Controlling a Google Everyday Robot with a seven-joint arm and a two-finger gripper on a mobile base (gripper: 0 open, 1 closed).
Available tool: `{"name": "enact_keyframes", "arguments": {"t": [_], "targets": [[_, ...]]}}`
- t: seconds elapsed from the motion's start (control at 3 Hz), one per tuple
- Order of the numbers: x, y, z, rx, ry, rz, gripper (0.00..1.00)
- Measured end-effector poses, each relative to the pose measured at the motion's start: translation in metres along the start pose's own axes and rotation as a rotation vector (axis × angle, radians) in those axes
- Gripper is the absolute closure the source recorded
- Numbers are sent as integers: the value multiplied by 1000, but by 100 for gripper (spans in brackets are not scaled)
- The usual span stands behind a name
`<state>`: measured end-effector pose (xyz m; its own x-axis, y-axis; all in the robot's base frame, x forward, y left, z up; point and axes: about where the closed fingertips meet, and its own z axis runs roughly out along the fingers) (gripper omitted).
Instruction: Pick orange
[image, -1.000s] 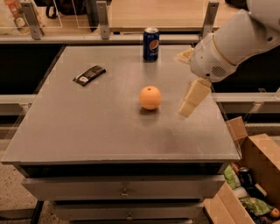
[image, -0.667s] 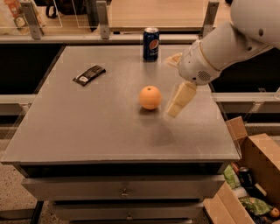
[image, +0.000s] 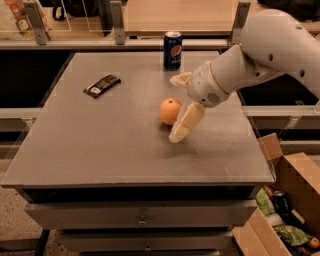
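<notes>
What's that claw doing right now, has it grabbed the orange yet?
Gripper: open, holding nothing, close against the orange, which rests on the table.

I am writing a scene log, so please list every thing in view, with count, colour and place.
orange: one, orange, middle of the table.
can: one, blue, far edge of the table.
wrapper: one, black, lying flat on the far left part of the table.
table: one, grey, centre of the view.
cardboard box: one, brown, lower right on the floor, with mixed items inside.
arm: one, white, coming in from the right.
pincer: one, cream, open, close by the orange's right side.
</notes>
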<state>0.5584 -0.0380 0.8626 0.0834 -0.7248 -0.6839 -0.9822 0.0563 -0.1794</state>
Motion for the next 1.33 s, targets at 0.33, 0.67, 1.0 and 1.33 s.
{"name": "enact_keyframes", "arguments": {"t": [0.33,0.67,1.0,1.33], "targets": [[6,-1,19,-24,-52,17,3],[7,-3,29,-40,-95,18,19],[5,-3,29,-63,-140,25,43],[-2,-3,21,-91,-164,30,67]]}}
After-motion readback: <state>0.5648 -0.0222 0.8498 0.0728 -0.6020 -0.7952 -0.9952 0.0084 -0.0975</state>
